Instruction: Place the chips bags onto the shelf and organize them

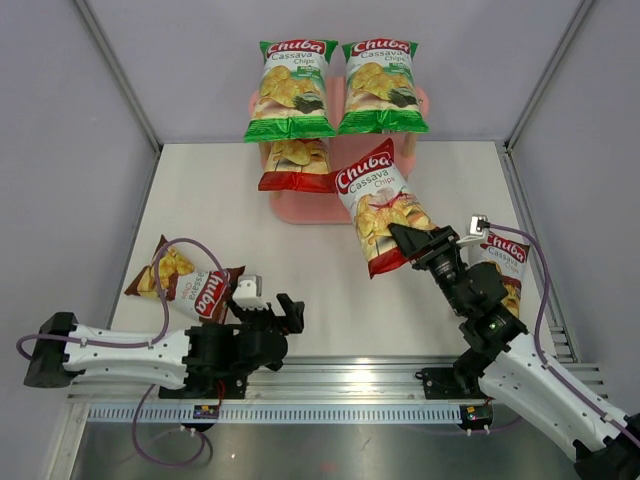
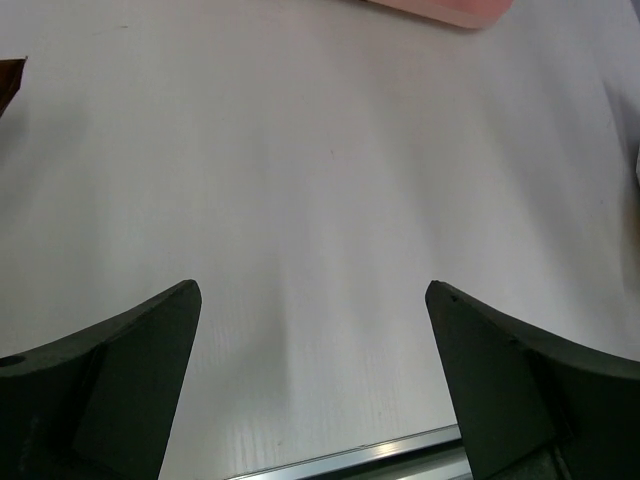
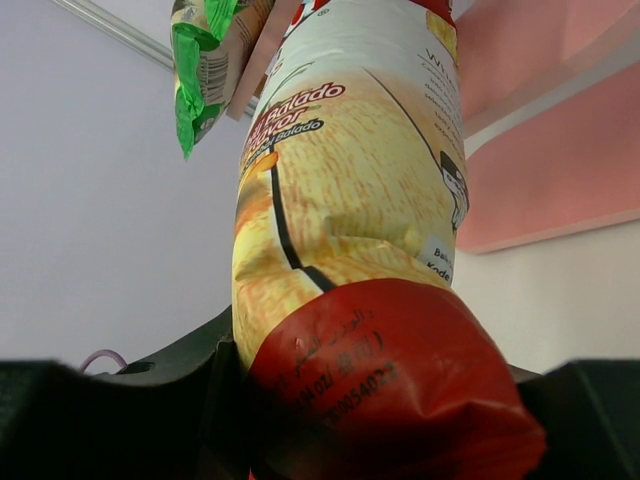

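Grip comes first: the right hand (image 1: 405,240) is closed on the lower end of a red bag (image 1: 383,205), its fingers pinching just above the crimped red bottom, as the right wrist view shows from below. The bag is held clear of the surface (image 1: 240,200) and tilted. Its long axis runs from the hand up and away toward the shelf (image 1: 300,212), logo end leading.

In the top view that leading end overlaps the right half of the shelf, just below the green bags (image 1: 290,90) lying side by side on the top board. A second red bag (image 1: 295,165) lies on the left half of a lower board. The fitting place for the held one is, in my judgement, the space to its right. The held bag hides that space, so I cannot tell whether it is free.

The shelf lies ahead of the right hand and slightly left, so the coming move looks like a push along the bag's own axis, levelling it out.

The left hand (image 1: 290,313) is wide open and holds nothing, low over bare surface near its base. A dark brown bag (image 1: 185,280) lies flat just to its left, long axis slanting, nearer this arm. Another bag (image 1: 505,265) lies on the surface by the right arm, partly hidden beneath it.
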Robot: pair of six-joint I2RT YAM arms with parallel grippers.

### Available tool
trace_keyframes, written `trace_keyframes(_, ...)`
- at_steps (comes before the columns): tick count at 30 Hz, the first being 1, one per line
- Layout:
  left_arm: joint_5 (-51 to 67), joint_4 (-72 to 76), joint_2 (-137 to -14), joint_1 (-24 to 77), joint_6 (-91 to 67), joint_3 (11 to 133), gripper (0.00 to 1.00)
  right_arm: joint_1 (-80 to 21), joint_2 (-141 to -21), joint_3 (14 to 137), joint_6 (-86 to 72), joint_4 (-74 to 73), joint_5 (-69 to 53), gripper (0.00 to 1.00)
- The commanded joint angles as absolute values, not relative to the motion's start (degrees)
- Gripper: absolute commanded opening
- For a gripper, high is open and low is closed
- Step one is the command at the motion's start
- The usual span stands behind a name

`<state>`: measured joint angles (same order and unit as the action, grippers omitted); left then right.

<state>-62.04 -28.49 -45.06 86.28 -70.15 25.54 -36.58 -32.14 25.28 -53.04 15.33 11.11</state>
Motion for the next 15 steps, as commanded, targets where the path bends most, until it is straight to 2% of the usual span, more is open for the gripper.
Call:
trace_keyframes(1, -56.61, -20.66, -45.52, 84.55, -63.02, 23.65, 0.99, -36.30, -35.05, 29.09, -52.47, 26.01, 13.36, 0.15)
trace_keyframes(15, -52.03, -12.31, -53.26, 83.94, -59.41, 24.26, 0.99, -30.77, -46.05, 34.19, -57.13, 33.75, 10.46, 0.15)
